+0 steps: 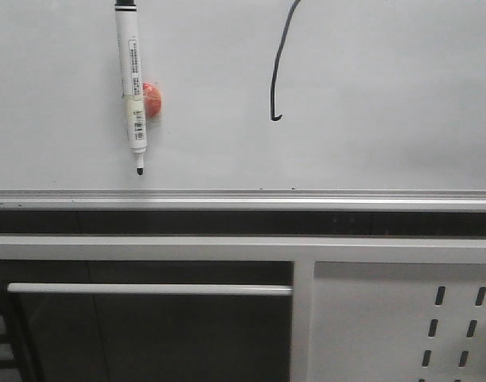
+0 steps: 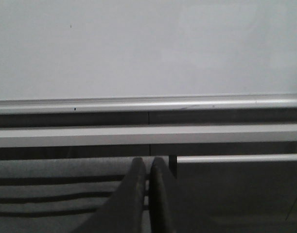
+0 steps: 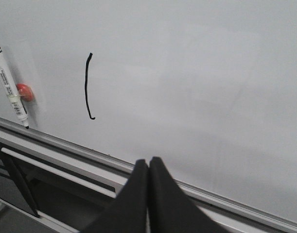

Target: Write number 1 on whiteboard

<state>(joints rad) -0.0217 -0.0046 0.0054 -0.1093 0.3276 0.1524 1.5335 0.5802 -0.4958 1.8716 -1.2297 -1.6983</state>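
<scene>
The whiteboard [image 1: 370, 87] fills the upper front view, glossy and pale, with a silver rail along its lower edge. On it stands the number 1 [image 1: 277, 72], a thin black, slightly curved stroke with a small hook at the bottom; it also shows in the right wrist view [image 3: 87, 87]. A white marker [image 1: 132, 79] with a black tip pointing down hangs on the board beside a red magnet [image 1: 153, 101]. My left gripper [image 2: 148, 161] is shut on nothing, below the rail. My right gripper [image 3: 148, 161] is shut and empty, away from the stroke.
Below the whiteboard rail [image 1: 243, 197] runs a white frame bar [image 1: 147, 248] and a thin horizontal rod [image 1: 147, 289]. A white metal panel with slotted holes [image 1: 457, 326] sits at the lower right. The marker [image 3: 9, 85] and red magnet [image 3: 24, 91] also show in the right wrist view.
</scene>
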